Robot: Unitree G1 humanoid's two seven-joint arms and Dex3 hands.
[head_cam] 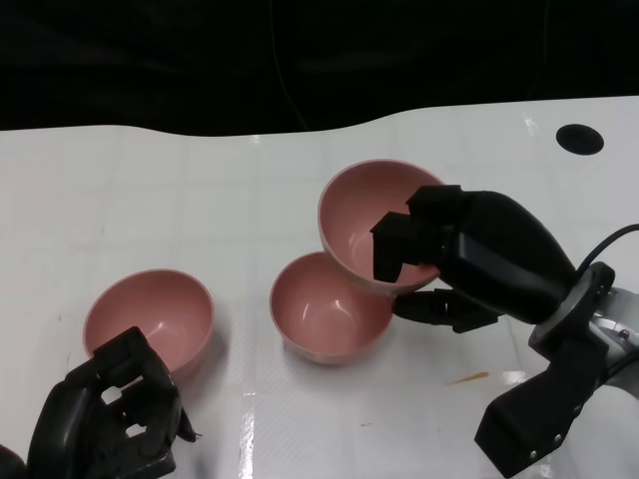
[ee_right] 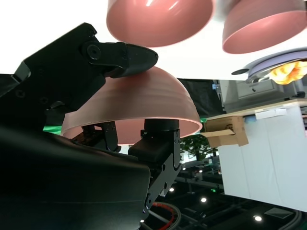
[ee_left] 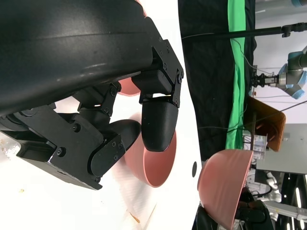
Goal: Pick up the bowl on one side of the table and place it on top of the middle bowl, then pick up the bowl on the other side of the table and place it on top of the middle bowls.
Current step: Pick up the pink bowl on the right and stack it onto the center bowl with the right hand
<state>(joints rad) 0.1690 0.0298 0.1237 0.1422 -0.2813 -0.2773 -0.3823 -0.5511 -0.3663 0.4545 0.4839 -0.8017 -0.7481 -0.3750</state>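
Three pink bowls are in view. My right hand (head_cam: 454, 259) grips one bowl (head_cam: 364, 220) by its rim, lifted and tilted just above and behind the middle bowl (head_cam: 324, 309). The right wrist view shows that held bowl (ee_right: 139, 108) pinched between thumb and fingers, with the middle bowl (ee_right: 158, 19) and the left bowl (ee_right: 261, 28) beyond it. The left bowl (head_cam: 150, 319) rests on the table, right in front of my left hand (head_cam: 105, 419), whose fingers are curled with nothing in them. From the left wrist, the middle bowl (ee_left: 156, 165) and the raised bowl (ee_left: 225, 184) show.
The white table (head_cam: 200, 200) ends at a dark far edge. A black round spot (head_cam: 579, 138) lies at the far right. A small brown smear (head_cam: 467, 377) marks the table near my right forearm.
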